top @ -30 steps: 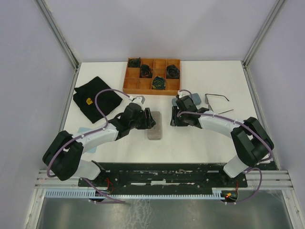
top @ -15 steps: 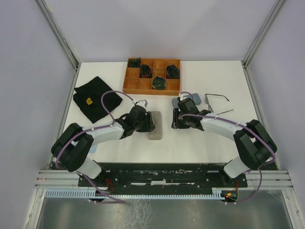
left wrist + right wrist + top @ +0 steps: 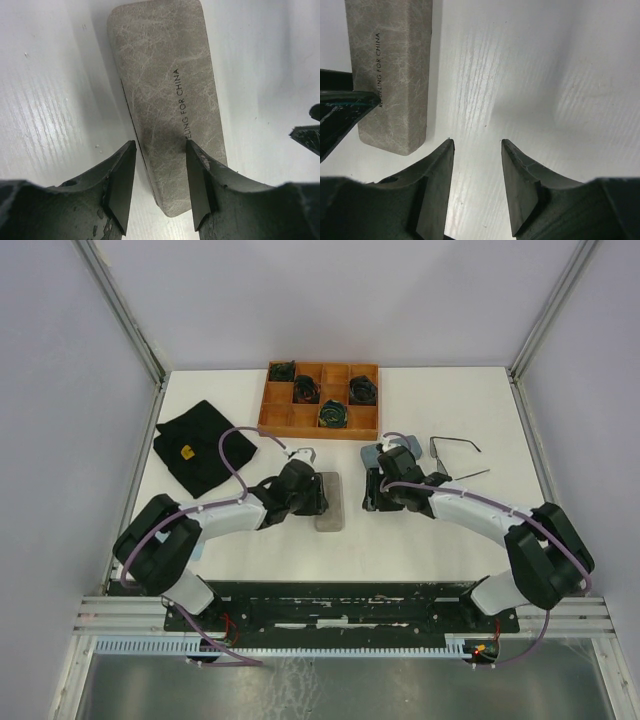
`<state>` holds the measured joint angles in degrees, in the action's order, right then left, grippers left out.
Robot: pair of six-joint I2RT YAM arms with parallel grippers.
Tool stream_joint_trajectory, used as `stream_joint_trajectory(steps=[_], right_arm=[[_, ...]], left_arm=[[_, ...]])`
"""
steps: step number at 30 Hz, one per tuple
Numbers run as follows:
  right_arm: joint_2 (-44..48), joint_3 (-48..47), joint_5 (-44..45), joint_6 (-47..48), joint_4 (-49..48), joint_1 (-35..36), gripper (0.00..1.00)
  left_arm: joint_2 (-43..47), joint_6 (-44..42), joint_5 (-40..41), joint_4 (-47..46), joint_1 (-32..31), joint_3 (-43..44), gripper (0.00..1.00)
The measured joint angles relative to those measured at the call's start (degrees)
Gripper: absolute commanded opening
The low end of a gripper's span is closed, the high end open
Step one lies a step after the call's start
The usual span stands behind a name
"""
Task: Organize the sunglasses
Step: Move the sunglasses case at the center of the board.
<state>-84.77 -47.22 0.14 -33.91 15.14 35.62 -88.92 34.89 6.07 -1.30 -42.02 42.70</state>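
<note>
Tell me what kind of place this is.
Probably a robot test cell: plain grey panels enclose a white table, and two white-and-black robot arms are bolted to a black rail.

Sunglasses [image 3: 452, 443]: thin dark wire frame with dark grey lenses, lying flat on the white bench [image 3: 440, 530] at its far right, one slim arm angled out rightward; just nearer, a second slim dark wire [image 3: 472, 476], straight, its remainder hidden.
</note>
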Motion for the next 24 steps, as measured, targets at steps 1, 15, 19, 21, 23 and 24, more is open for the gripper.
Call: stream_joint_trajectory(steps=[1,15,19,21,23,24], right_arm=[[0.74,0.00,0.04,0.20,0.46,0.00,0.52],[8.26,0.00,2.71,1.77,6.78,0.00,0.54],[8.28,0.00,3.06,2.12,7.43,0.00,0.55],[8.33,0.00,3.39,2.32,8.00,0.00,0.57],[8.33,-0.11,3.76,2.56,8.83,0.00,0.57],[8.33,-0.24,4.00,2.75,9.35,0.00,0.58]], left_arm=[[-0.33,-0.04,0.07,0.79,0.07,0.61,0.51],[-12.09,-2.10,-0.26,-0.87,5.53,13.14,0.44],[-14.01,-3.08,-0.15,-0.66,7.87,15.72,0.44],[-15.69,-3.69,-0.07,-0.39,9.01,18.05,0.45],[-17.31,-4.59,0.48,0.00,9.94,20.50,0.50],[-17.59,-5.01,1.03,0.72,10.43,21.38,0.53]])
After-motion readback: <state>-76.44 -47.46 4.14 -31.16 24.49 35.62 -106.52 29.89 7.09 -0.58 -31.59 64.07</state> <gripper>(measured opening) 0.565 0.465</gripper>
